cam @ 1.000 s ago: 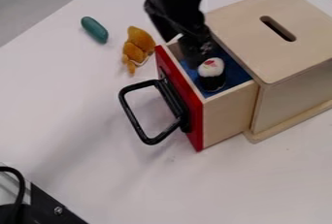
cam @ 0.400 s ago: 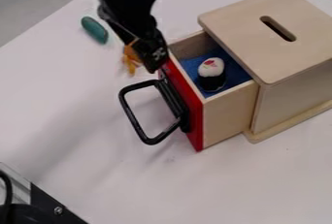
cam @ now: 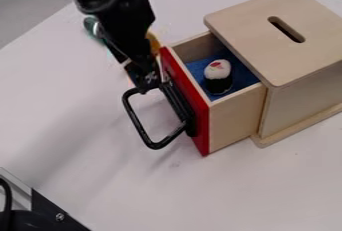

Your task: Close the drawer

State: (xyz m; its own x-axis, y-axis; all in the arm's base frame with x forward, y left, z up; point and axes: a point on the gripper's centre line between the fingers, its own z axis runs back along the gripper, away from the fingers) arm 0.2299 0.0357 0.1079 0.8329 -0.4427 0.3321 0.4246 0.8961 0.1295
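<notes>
- In the camera view, my arm comes in from eleven o'clock, and its black gripper (cam: 145, 87) hangs at ten o'clock from the middle, outside the drawer's front.
- I have its tip over the upper end of the black handle (cam: 136, 122); whether they touch, I cannot tell.
- I cannot tell from here whether the jaws are spread, pressed together or pinching anything.
- The drawer (cam: 234, 120) is open, just right of the middle. It sticks out of the wooden box (cam: 267, 40) towards eight o'clock, and its red front (cam: 195, 107) carries the handle.
- Inside the drawer, on blue lining (cam: 244, 78), I see a white-topped, black-bottomed toy (cam: 218, 75) with a pink mark, standing upright.
- The box sits at two o'clock on the white table (cam: 133, 190), with a slot (cam: 286, 29) in its top.
- Partly hidden by my arm and gripper are a green object (cam: 92, 25) at eleven o'clock and an orange object (cam: 153, 43) nearer twelve.
- Between seven and eight o'clock, in the corner, sits black equipment (cam: 47, 212).
</notes>
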